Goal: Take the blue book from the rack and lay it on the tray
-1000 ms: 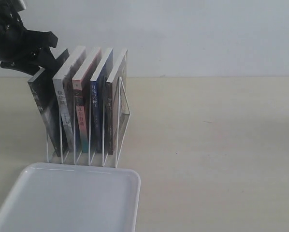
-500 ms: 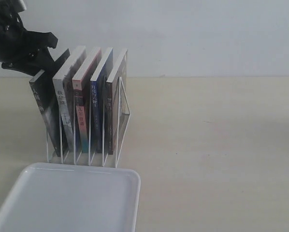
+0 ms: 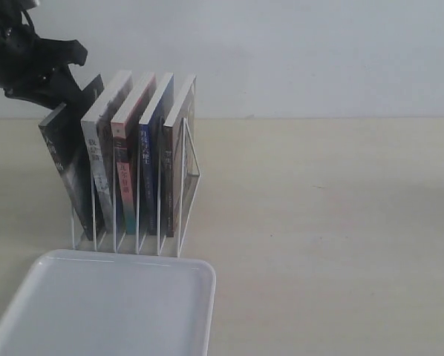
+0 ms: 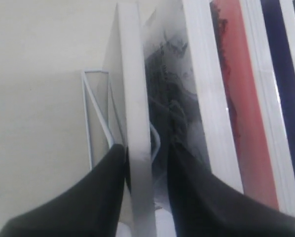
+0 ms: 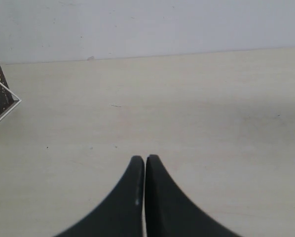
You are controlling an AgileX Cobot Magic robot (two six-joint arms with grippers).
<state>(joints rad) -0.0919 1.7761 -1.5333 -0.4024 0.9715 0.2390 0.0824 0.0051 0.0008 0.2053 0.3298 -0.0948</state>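
The blue book (image 3: 149,178) stands fourth from the left in the white wire rack (image 3: 190,159), its blue cover (image 4: 285,74) at the edge of the left wrist view. My left gripper (image 3: 62,89) is at the rack's left end, over the leftmost black book (image 3: 66,170). It straddles that book's white page edge (image 4: 135,74). One finger lies against the edge and a narrow gap shows at the other, so my left gripper (image 4: 145,150) is still open. My right gripper (image 5: 145,158) is shut and empty over bare table. The white tray (image 3: 103,311) lies in front of the rack.
Several books fill the rack, among them a white-spined one (image 3: 99,163), a red-spined one (image 3: 123,170) and a grey one (image 3: 174,163) at the right end. The rack's corner (image 5: 9,106) shows in the right wrist view. A pale wall runs behind the table.
The left gripper's jaws have narrowed around the black book. That book's top has shifted slightly left. The other books, the rack and the tray have not moved.
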